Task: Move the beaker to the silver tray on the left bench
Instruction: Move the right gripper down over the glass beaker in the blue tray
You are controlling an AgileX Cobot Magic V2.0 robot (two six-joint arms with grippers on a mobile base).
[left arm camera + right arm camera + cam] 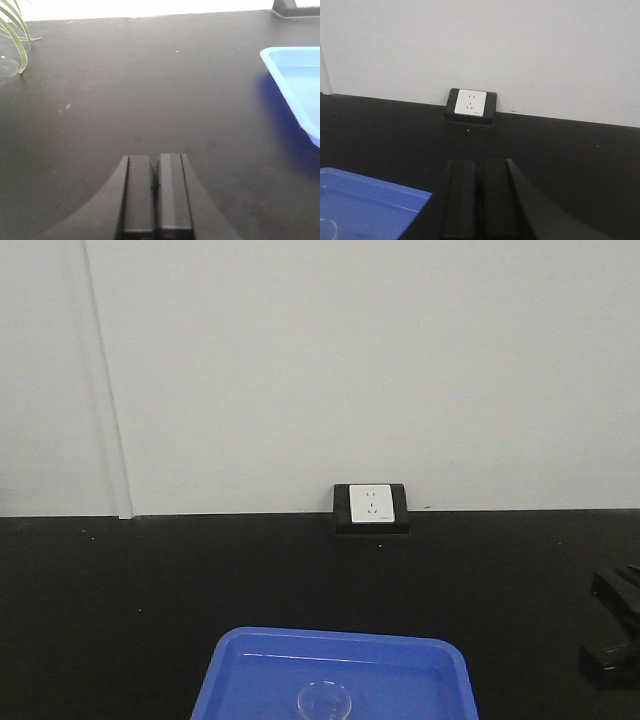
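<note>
You've got one beaker [324, 702]: small, clear glass, round rim, standing at bottom centre of the front view. It sits inside the one blue tray [400, 680] on the black countertop [120, 580]. One white socket [371, 504] sits mid-frame at the wall. Left gripper [155, 162] and right gripper [478, 167] are both clenched, holding nothing.

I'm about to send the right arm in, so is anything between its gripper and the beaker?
Only the blue tray's low rim: the beaker sits inside that tray, and the right gripper, shut, is off to its right above the black countertop. The silver tray is out of view.
</note>
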